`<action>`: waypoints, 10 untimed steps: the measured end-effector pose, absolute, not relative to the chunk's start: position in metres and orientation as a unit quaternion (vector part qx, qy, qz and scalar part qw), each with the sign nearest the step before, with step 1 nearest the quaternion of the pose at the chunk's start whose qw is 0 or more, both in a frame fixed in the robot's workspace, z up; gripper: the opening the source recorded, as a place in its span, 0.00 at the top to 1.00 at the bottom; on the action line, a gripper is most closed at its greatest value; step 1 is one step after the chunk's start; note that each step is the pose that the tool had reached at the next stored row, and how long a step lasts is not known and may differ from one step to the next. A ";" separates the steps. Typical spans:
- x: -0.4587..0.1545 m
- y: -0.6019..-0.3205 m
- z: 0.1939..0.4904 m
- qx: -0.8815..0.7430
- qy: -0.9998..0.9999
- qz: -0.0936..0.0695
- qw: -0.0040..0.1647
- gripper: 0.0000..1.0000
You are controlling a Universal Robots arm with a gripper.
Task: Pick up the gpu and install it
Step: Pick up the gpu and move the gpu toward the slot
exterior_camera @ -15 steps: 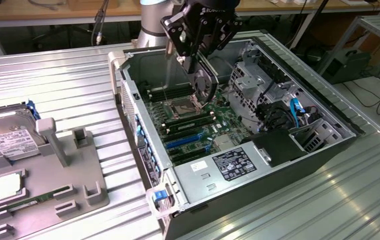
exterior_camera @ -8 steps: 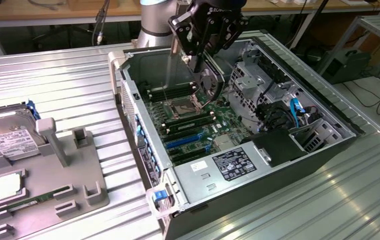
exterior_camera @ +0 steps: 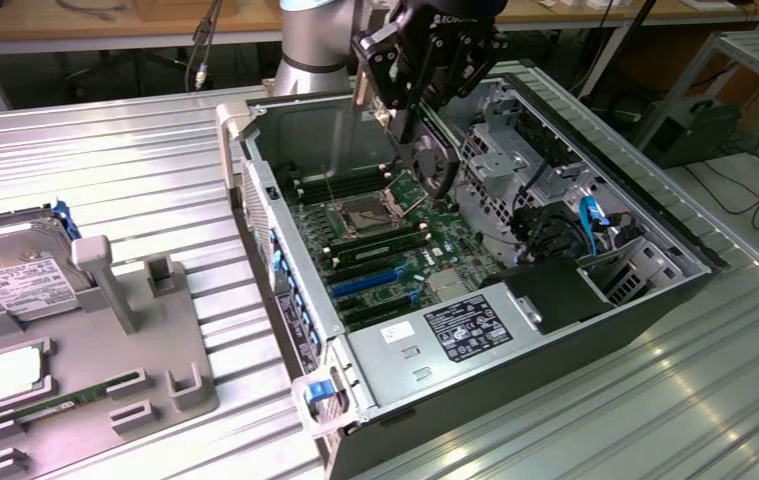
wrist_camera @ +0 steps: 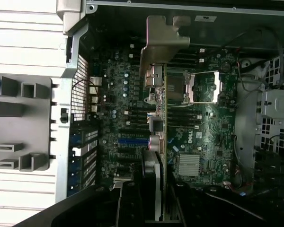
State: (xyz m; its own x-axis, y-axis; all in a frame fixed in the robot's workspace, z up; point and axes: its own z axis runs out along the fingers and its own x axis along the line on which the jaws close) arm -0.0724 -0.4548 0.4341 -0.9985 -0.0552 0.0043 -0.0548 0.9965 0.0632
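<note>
Two spare parts, the hard drive (exterior_camera: 19,275) and the green memory stick (exterior_camera: 52,408), lay on the grey holder (exterior_camera: 152,370), well apart from the gripper (exterior_camera: 409,118) on its side toward the exterior view's left, and they had no role in this step. Nearer to the tool stood the open computer case (exterior_camera: 239,185). On its motherboard (exterior_camera: 413,250), the blue slots (exterior_camera: 366,283) lay below the gripper and a little toward that same side. The gripper itself hung over the case with its jaws narrowly closed on the gpu (exterior_camera: 430,165). The card was held on edge, its round fan facing sideways and its lower edge above the board, apparently not touching it. In the wrist view its silver bracket (wrist_camera: 163,42) pointed away from the fingers (wrist_camera: 132,203), and the long edge of the card seemed to run crosswise to the blue slots and not along them. In my judgement, to do this step well the card should stay upright and firmly clamped. Its edge should be brought parallel with the chosen slot and its bracket toward the perforated rear wall (wrist_camera: 80,101). The descent should be slow and straight, because the processor socket (wrist_camera: 199,87) and the small heatsink (wrist_camera: 189,164) were close beside the card. The power supply (exterior_camera: 453,330) and the cables lay farther off, toward the exterior view's right.
</note>
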 end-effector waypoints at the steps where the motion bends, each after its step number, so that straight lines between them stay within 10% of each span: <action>1: -0.071 -0.455 0.434 0.028 -0.999 -0.032 0.003 0.72; 10: -0.058 -0.455 0.434 0.028 -0.999 -0.032 0.003 0.72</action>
State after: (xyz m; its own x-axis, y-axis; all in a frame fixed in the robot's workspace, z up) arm -0.0576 -0.4548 0.4339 -0.9985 -0.0552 0.0042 -0.0548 0.9965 0.0632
